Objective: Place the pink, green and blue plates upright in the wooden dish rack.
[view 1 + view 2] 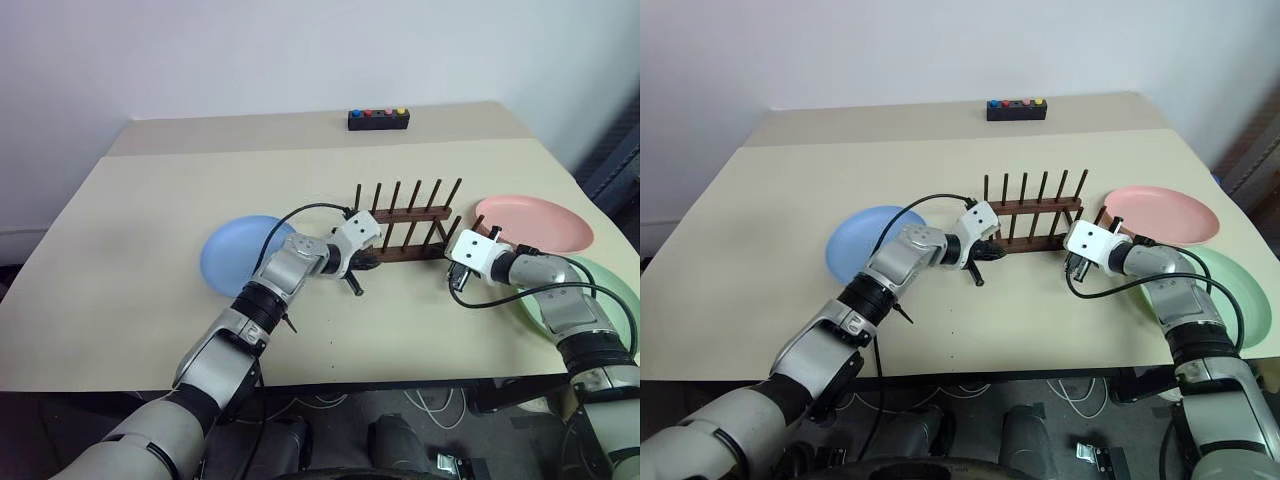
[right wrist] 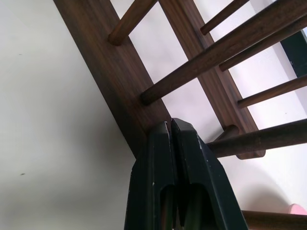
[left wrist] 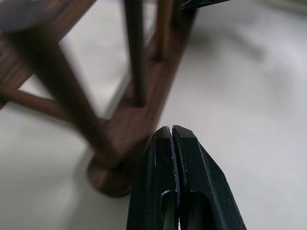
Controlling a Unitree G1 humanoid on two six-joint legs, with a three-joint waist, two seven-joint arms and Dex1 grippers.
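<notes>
The wooden dish rack [image 1: 408, 214] stands empty at mid-table, pegs upright. The blue plate [image 1: 232, 256] lies flat to its left, partly under my left arm. To the rack's right the pink plate [image 1: 535, 222] lies flat, and the green plate [image 1: 612, 290] sits nearer the front right edge, partly covered by my right arm. My left gripper [image 3: 171, 129] is shut and empty, its tips close to the rack's left end foot [image 3: 112, 179]. At the rack's right end, my right gripper [image 2: 171, 122] is shut and empty, with its tips against the near rail [image 2: 115, 76].
A black box with coloured buttons [image 1: 378, 119] sits at the back of the table. Cables loop off both wrists over the tabletop [image 1: 130, 230]. The front edge of the table runs just under my forearms.
</notes>
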